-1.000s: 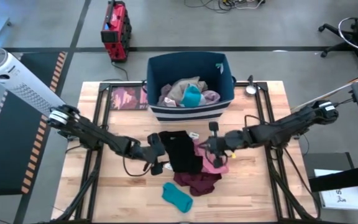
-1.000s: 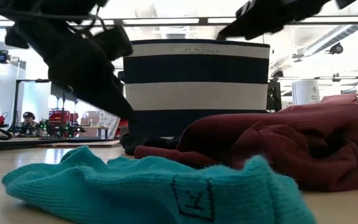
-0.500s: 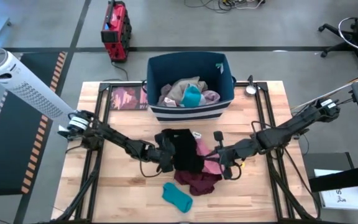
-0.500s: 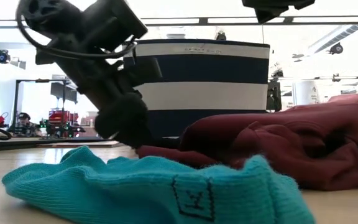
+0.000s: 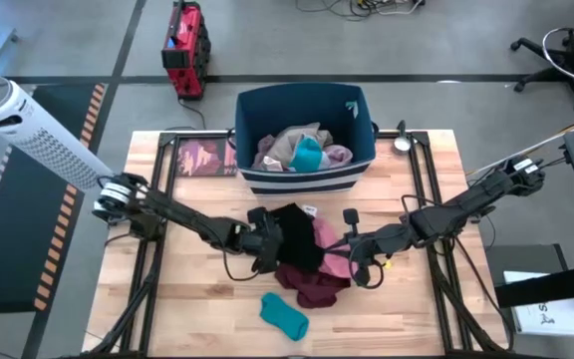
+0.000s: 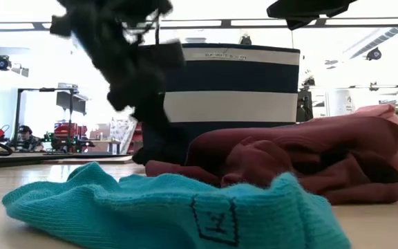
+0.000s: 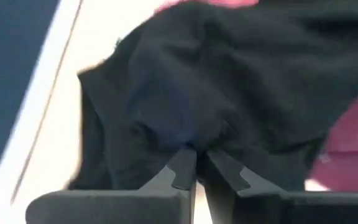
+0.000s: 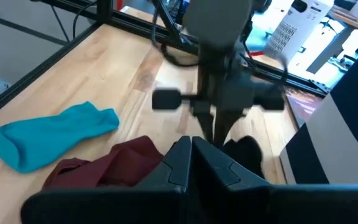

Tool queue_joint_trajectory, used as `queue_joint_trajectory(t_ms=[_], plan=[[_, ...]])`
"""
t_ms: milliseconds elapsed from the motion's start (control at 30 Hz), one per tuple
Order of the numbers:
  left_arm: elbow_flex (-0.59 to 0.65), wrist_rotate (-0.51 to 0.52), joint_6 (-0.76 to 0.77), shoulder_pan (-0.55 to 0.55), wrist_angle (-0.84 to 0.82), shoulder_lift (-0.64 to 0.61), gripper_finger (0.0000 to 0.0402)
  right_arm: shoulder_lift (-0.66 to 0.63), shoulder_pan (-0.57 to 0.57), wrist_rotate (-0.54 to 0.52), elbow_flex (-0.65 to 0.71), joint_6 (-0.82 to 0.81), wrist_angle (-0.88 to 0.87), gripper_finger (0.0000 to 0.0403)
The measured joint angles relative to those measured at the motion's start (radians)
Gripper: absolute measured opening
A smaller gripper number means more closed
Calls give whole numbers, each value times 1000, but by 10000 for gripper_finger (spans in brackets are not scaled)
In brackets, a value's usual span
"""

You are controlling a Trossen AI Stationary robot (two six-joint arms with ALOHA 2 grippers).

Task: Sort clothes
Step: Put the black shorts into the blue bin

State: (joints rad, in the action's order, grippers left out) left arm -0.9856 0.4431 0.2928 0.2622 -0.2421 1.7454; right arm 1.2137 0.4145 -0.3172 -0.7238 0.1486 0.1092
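Note:
A black garment [image 5: 295,237] lies bunched at the table's middle, over a pink piece [image 5: 337,263] and a maroon piece [image 5: 312,286]. My left gripper [image 5: 270,240] is shut on its left side; the low view shows black cloth [image 6: 126,62] hanging from above. My right gripper [image 5: 355,262] is shut, raised above the pink piece's right edge, holding nothing. A teal sock [image 5: 284,315] lies flat near the front edge. The dark blue striped bin [image 5: 257,110] at the back holds beige, teal and pink clothes. My left gripper pinches a bunched fold of the black garment [image 7: 194,140] between its two fingers, at the garment's left side. The fingers come from the table's left, slanting down. The gripped part is raised and hangs slack; the garment's right part rests on the pink and maroon pieces.
A dark printed card [image 5: 205,157] lies left of the bin and a small lamp-like object [image 5: 403,141] stands at its right. Bare wood shows at the near left [image 5: 197,309] and near right [image 5: 407,309] of the table.
My left gripper has moved right onto the black garment's left edge and shut on it. The garment, flat before, is now bunched with its left side lifted. My right gripper has shifted toward the near edge, staying shut.

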Motion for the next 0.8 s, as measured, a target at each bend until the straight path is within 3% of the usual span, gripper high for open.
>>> queue_joint_trajectory(t_ms=[167, 467, 800], plan=[[-75, 12, -4, 20, -90, -97, 2, 0, 0, 0, 5, 0, 0, 0], [-182, 71, -45, 28, -102, -315, 1, 0, 0, 0, 22, -12, -2, 0], [-379, 161, -323, -31, -61, -415, 0, 0, 0, 3, 26, -26, 0, 0]])
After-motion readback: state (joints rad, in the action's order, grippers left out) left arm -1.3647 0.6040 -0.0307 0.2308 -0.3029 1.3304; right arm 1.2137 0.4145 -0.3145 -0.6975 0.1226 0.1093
